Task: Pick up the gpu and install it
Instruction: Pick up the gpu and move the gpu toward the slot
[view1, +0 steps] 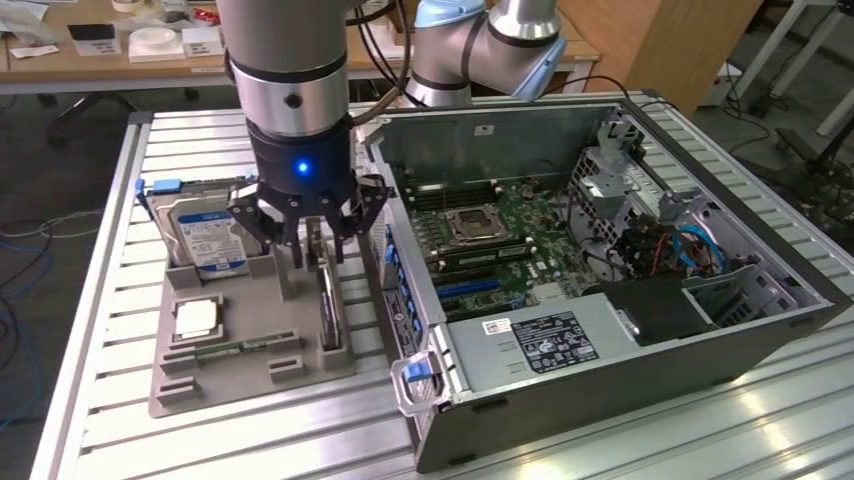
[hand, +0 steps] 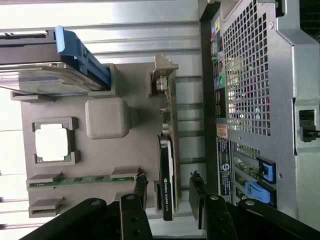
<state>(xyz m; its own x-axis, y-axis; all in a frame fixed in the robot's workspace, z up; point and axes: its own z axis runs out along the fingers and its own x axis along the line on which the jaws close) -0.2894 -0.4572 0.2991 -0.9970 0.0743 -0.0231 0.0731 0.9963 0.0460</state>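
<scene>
Gripper (view1: 318, 255) over the grey tray (view1: 254, 378) on the bench: fingers (hand: 198, 196) spread either side of the gpu (hand: 166, 165), which stands on edge beside the open case (view1: 601, 352).

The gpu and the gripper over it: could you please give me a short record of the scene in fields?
gripper: open, one finger on either side of the gpu, not closed on it
gpu: standing on edge in its slot of the grey tray, not yet lifted
hard drive: upright in the grey tray, blue label
memory stick: standing on edge in the grey tray
computer case: open, beside the grey tray, motherboard exposed
</scene>
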